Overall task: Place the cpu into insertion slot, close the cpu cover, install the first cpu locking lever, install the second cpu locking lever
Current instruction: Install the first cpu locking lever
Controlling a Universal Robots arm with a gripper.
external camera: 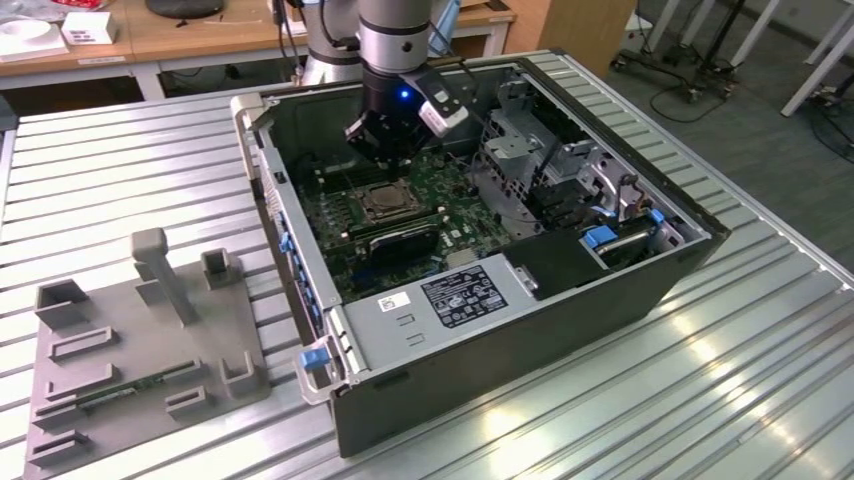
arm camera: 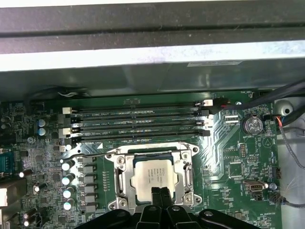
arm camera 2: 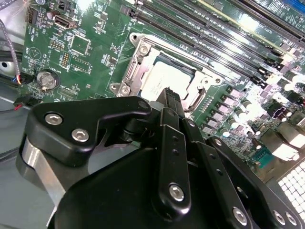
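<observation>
The cpu (arm camera: 153, 174), a small flat square chip with a pale silvery metal top, sits in its socket on the green motherboard (arm camera: 228, 157) and also appears in the second wrist view (arm camera 2: 162, 76). The cpu cover (arm camera: 125, 177), a thin square frame of bright metal with an open centre, lies flat around the chip, and its edges border the chip on the sides not hidden by the tool in both wrist views (arm camera 2: 137, 53). A thin dark wire lever (arm camera: 90, 155) runs from one corner of that frame out over the board, just beside a row of small silver-topped capacitors (arm camera: 68, 179).

The black two-fingered tool (arm camera: 161, 194) is clenched with its fingertips pressed together and nothing between them. It hangs directly over one edge of the chip (arm camera 2: 172, 98); whether it touches the chip cannot be told. In the exterior view the tool (external camera: 387, 158) reaches down into the open black computer case (external camera: 561, 330), which lies on a grey slatted metal desk (external camera: 120, 170). Long black memory slots (arm camera: 143, 121) lie just beside the socket, and a round silver coin battery (arm camera: 251, 125) sits nearby. On the desk, at the exterior view's left, rests a grey moulded fixture plate (external camera: 134, 350), well apart from the case.
</observation>
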